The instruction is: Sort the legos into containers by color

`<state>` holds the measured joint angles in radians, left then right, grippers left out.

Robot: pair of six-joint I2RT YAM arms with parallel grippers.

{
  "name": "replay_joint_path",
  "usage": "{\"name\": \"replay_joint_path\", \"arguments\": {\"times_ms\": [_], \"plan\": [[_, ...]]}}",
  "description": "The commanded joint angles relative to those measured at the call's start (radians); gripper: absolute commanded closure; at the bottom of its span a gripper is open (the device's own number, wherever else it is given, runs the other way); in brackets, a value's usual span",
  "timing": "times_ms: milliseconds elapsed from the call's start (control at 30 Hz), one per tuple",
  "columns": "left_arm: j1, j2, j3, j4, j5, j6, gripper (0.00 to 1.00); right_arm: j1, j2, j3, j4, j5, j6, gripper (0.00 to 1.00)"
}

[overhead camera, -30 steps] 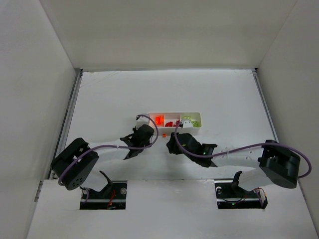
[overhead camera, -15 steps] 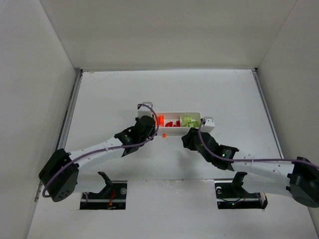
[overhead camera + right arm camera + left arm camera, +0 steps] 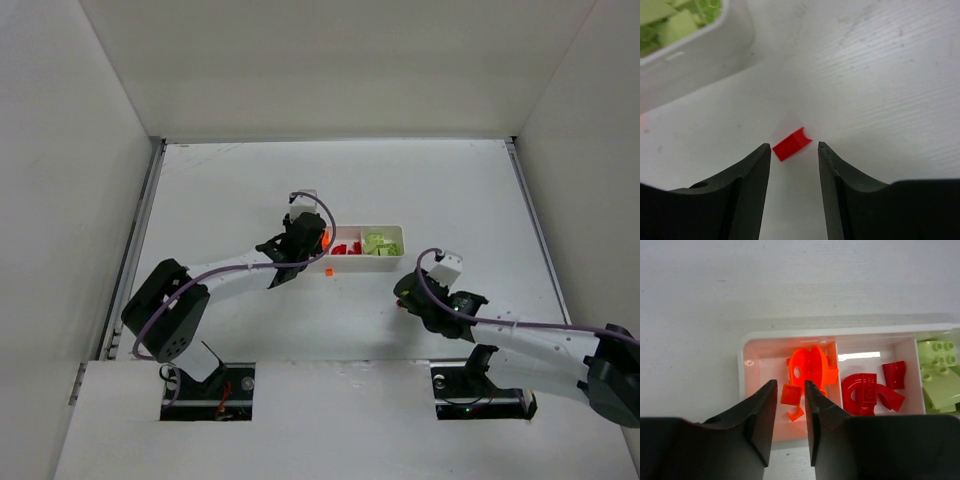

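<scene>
One white tray [image 3: 392, 262] of three compartments sits mid-surface, sorted orange, red, green. Two grippers: left gripper [image 3: 790, 383] over the orange compartment, jaws slightly parted, a small orange brick [image 3: 791, 394] apparently free between them; right gripper [image 3: 794, 146] low over the surface beside the green end, jaws open. One red brick [image 3: 792, 144] lies on the surface between the right jaws, long axis slanting across the gap, right arm nearer.
</scene>
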<state>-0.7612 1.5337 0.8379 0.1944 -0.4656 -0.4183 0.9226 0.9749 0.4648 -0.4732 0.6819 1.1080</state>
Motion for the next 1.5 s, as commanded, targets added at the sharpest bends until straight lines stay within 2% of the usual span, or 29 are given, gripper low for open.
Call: {"name": "replay_joint_path", "arguments": {"times_ms": [0,100,167,267,333,567,700,833,900,1033,1100,1300,1467], "plan": [[0.007,0.009,0.038,0.066,-0.057,0.03,0.67,0.002,0.07,0.077,-0.165,0.03,0.105,0.51],[0.0,-0.007,0.014,0.097,-0.061,0.032,0.53,0.011,0.125,0.106,-0.2,0.025,0.125,0.54],[-0.003,-0.05,-0.02,0.126,-0.058,0.035,0.49,0.011,0.154,0.129,-0.205,0.021,0.121,0.52],[-0.006,-0.16,-0.088,0.145,-0.048,0.033,0.47,0.009,0.171,0.146,-0.182,-0.002,0.124,0.48],[-0.01,-0.255,-0.144,0.151,-0.045,0.032,0.46,0.011,0.174,0.146,-0.147,-0.018,0.121,0.41],[-0.022,-0.515,-0.333,0.174,-0.03,0.004,0.45,-0.021,0.222,0.117,-0.038,-0.111,0.148,0.44],[-0.036,-0.599,-0.413,0.21,-0.027,-0.023,0.45,-0.047,0.28,0.124,-0.016,-0.114,0.187,0.48],[-0.037,-0.619,-0.47,0.273,-0.027,-0.014,0.45,-0.057,0.352,0.15,-0.01,-0.093,0.222,0.51],[-0.031,-0.615,-0.487,0.292,-0.025,-0.025,0.46,-0.055,0.413,0.182,-0.007,-0.091,0.216,0.58],[-0.031,-0.589,-0.505,0.338,-0.021,-0.024,0.46,-0.048,0.495,0.219,-0.007,-0.09,0.225,0.82],[-0.031,-0.58,-0.507,0.336,-0.012,-0.027,0.46,-0.02,0.508,0.233,-0.01,-0.085,0.227,0.89],[-0.023,-0.56,-0.517,0.346,0.001,-0.046,0.49,0.109,0.409,0.334,-0.077,-0.036,0.182,0.91],[-0.014,-0.531,-0.517,0.353,0.008,-0.051,0.51,0.129,0.439,0.515,-0.012,-0.002,-0.031,0.9]]}}
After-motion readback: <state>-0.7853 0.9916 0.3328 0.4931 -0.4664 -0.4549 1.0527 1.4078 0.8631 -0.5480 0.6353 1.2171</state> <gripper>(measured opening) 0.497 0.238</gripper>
